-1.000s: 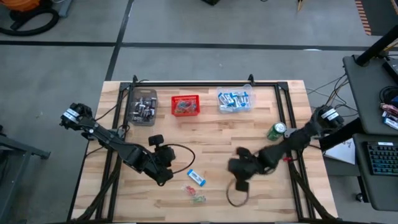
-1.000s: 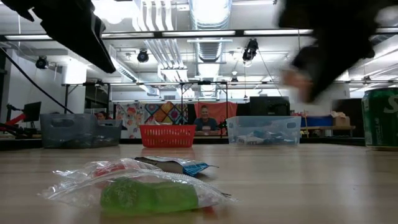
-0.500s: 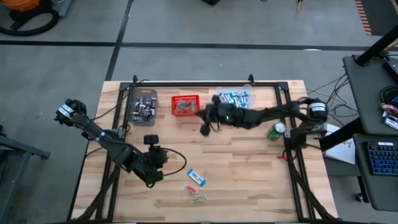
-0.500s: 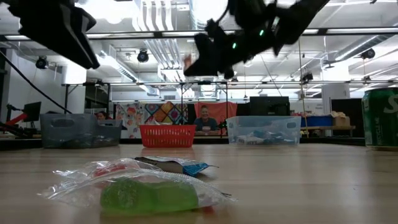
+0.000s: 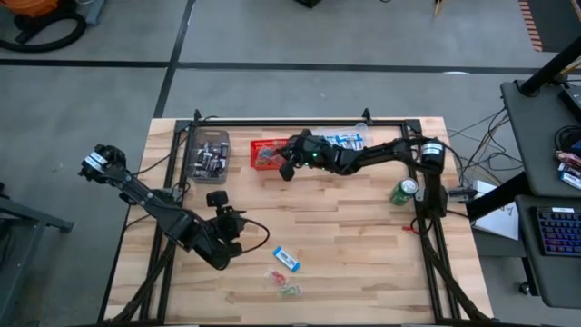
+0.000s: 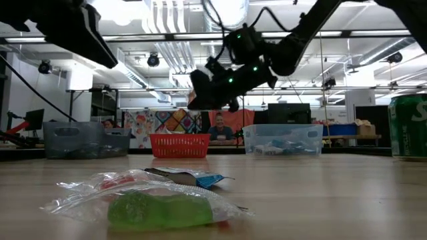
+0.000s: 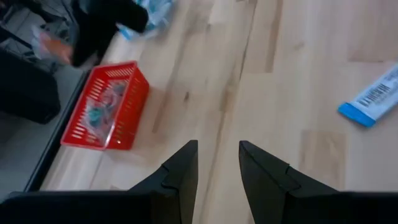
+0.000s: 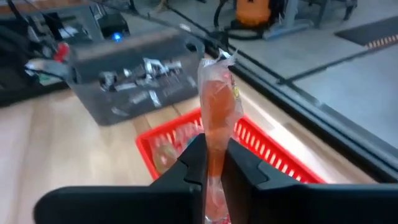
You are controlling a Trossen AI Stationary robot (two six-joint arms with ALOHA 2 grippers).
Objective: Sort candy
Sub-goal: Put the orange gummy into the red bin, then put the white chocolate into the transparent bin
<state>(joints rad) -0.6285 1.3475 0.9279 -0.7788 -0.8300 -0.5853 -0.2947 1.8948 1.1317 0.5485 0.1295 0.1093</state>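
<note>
The blue packet (image 7: 374,98) is cut off by the left wrist picture's three-o'clock edge. Sweets in the red basket (image 5: 258,145) are too small to identify from above.

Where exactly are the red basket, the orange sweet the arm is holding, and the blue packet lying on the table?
red basket (image 5: 270,153): high view, on its near rim.
orange sweet (image 8: 216,106): right wrist view, middle of the wrapper above the fingers.
blue packet (image 5: 286,259): high view, centre of the wrapper.

An orange-red wrapped sweet (image 8: 215,118) above a red mesh basket (image 8: 264,149); blue-and-white packet (image 5: 286,259).
</note>
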